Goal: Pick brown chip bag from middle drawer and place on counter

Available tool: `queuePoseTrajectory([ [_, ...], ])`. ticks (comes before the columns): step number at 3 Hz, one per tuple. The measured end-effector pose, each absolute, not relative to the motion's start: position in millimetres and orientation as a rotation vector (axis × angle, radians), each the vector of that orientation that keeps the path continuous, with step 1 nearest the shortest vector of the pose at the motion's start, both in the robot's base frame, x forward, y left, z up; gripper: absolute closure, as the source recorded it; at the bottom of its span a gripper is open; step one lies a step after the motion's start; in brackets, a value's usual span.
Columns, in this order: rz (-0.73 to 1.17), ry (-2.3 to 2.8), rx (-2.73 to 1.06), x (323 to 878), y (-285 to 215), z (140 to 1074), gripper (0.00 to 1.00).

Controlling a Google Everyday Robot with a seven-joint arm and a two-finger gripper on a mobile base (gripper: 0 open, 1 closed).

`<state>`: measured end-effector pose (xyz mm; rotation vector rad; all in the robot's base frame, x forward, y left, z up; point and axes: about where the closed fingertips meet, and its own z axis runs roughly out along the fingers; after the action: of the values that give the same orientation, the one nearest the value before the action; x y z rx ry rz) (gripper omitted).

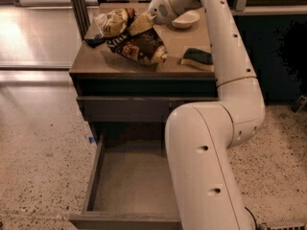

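Gripper (pixel 146 19) at 12 o'clock; I see fingers opening at crinkly brown chip bag (pixel 139 44) on glossy tan tabletop (pixel 96 61); grey drawer (pixel 129 186) open.

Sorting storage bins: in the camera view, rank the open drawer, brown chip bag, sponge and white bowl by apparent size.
1. middle drawer, nearest the camera.
2. brown chip bag, hand at its upper end.
3. sponge and white bowl look alike; unranked.

We look steeply down from above the arm (pixel 211 166), close in: counter (pixel 96 61) and gripper (pixel 149 17) at 12 o'clock, open drawer (pixel 129 186) at 6.
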<state>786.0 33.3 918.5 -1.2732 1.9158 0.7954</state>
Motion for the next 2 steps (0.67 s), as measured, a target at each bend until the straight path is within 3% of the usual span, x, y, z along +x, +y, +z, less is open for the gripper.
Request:
queuePoseTrajectory([
  [1,0.795,1.916,-1.273,786.0,33.3,918.5,0.12],
  [2,0.795,1.916,-1.273,786.1,33.3,918.5,0.0],
])
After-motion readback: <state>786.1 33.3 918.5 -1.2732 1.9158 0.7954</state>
